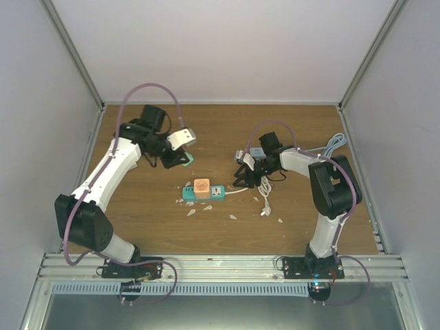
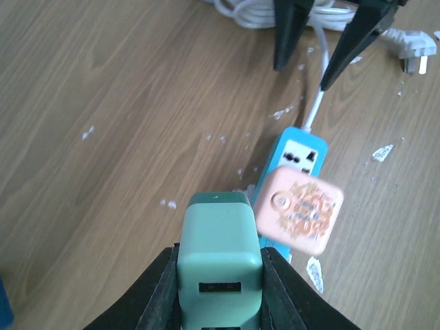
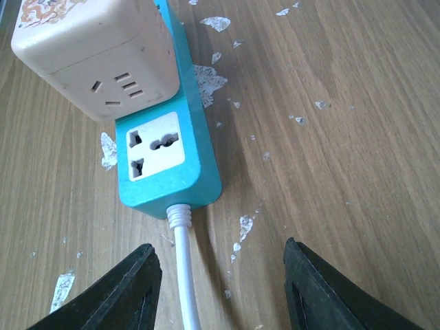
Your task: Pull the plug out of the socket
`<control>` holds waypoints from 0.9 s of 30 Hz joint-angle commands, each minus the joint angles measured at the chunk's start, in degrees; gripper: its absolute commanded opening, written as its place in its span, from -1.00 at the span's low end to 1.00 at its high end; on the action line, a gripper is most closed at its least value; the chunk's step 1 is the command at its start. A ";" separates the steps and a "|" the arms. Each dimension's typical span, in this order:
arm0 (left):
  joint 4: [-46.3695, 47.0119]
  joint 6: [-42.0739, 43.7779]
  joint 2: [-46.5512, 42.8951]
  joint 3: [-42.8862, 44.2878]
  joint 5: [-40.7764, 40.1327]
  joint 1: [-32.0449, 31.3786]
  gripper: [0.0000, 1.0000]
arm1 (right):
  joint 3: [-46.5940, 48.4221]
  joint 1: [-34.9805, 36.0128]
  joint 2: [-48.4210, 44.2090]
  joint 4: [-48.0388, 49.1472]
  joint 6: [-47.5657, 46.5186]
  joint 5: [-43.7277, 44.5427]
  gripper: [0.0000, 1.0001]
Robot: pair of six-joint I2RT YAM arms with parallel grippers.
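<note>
Evidently to carry it clear, the left gripper (image 2: 220, 275) is clamped on the sage-green blocky plastic plug (image 2: 220, 265), which hangs unseated well above the table, behind the turquoise plastic power strip (image 3: 168, 155) with its white cable (image 3: 185, 275). The right gripper (image 3: 218, 275) stands apart, straddling that cable, likely to steady the strip. The plug looks smooth, with a slot on its face and its pins hidden.

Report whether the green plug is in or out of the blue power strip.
Out: the left tool clamps the green rectangular plug, apart from the blue plastic power strip.
</note>
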 commanded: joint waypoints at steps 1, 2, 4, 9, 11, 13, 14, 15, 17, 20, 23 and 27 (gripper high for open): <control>4.69 -3.17 -5.13 -5.74 11.42 8.76 -0.66 | 3.13 -0.36 2.16 -3.56 -2.36 -1.19 0.01; 5.03 -3.45 -5.56 -7.17 12.98 11.35 -0.66 | 3.66 -0.34 2.42 -3.97 -2.63 -1.19 0.01; 5.43 -3.69 -5.89 -9.70 16.01 16.72 -0.66 | 4.57 -0.39 2.78 -4.80 -3.05 -1.04 0.01; 6.69 -0.66 -4.31 -16.57 20.09 30.41 -0.66 | 6.37 -0.39 4.05 -6.46 -3.79 -0.75 0.01; 6.75 0.85 -2.25 -17.92 21.04 35.04 -0.66 | 6.87 -0.41 4.35 -6.96 -4.20 -0.78 0.01; 6.59 1.96 0.32 -18.11 22.24 39.51 -0.65 | 7.21 -0.40 4.60 -7.22 -4.53 -0.68 0.01; 6.40 2.64 1.89 -17.93 22.74 42.17 -0.65 | 7.40 -0.41 4.77 -7.35 -4.70 -0.52 0.01; 6.28 3.29 3.39 -17.69 23.10 43.84 -0.65 | 7.63 -0.40 4.90 -7.50 -4.88 -0.31 0.01; 6.03 4.34 6.47 -17.16 23.45 46.67 -0.64 | 7.87 -0.38 5.05 -7.70 -5.07 -0.12 0.01; 5.47 4.89 11.84 -15.65 24.35 50.00 -0.64 | 8.14 -0.41 5.26 -8.06 -5.18 0.03 0.01; 5.28 4.66 15.97 -14.23 25.38 51.98 -0.64 | 8.15 -0.39 5.24 -8.35 -5.31 0.37 0.01; 6.58 3.76 18.99 -13.95 25.78 52.35 -0.63 | 7.89 -0.41 5.21 -8.98 -5.76 0.57 0.01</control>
